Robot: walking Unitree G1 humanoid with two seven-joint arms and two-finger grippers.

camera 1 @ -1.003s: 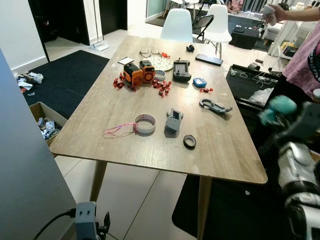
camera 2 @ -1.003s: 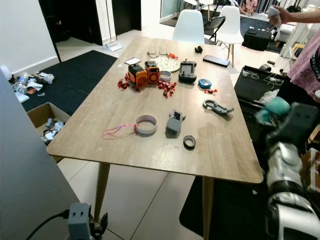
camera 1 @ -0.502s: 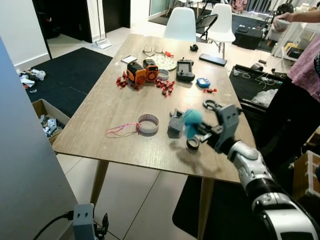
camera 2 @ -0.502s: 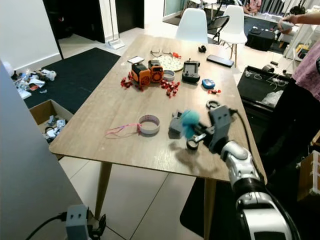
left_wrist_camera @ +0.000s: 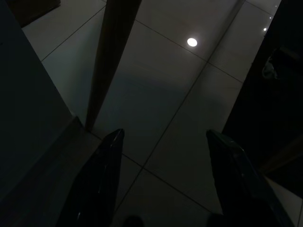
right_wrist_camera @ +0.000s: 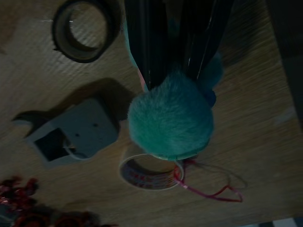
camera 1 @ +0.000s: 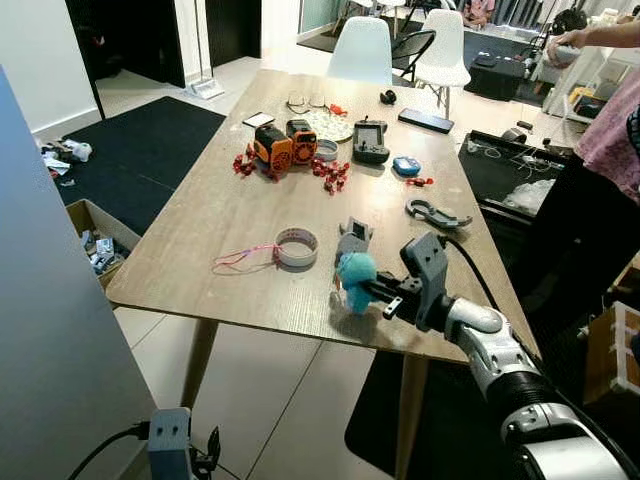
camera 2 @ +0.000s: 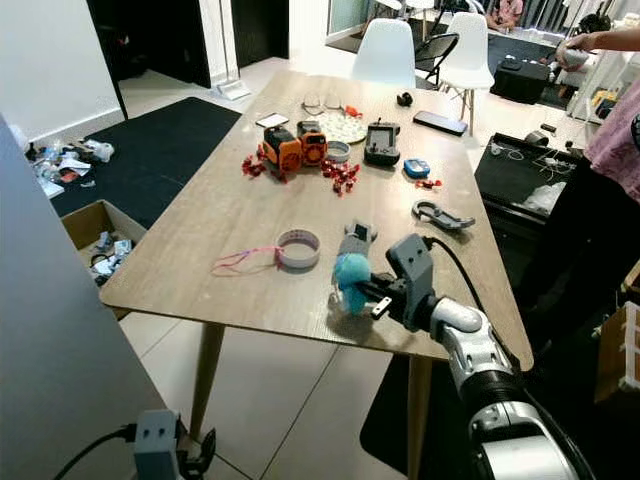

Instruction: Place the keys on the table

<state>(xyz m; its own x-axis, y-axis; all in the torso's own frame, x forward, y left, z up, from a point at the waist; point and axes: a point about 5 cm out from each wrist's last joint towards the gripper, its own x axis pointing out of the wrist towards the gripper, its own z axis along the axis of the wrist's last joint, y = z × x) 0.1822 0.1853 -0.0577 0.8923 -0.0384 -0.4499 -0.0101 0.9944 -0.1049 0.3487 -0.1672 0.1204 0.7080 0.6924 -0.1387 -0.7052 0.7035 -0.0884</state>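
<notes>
Silver jointed right arm (camera 1: 500, 355), black cable, grey wrist block.

Head cameras high, wrist cameras low and close.
Both eye views look forward and down over the same surface (camera 1: 250, 200); the right wrist view sits close above it; the left wrist view faces the dark floor (left_wrist_camera: 161, 109).

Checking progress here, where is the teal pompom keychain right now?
The teal pompom keychain is in the right end effector, over the table's near edge, just front of the grey block.

The right claw (camera 1: 372, 292) has carried the keys (camera 1: 354, 279) lower over the table (camera 1: 230, 215).
</notes>
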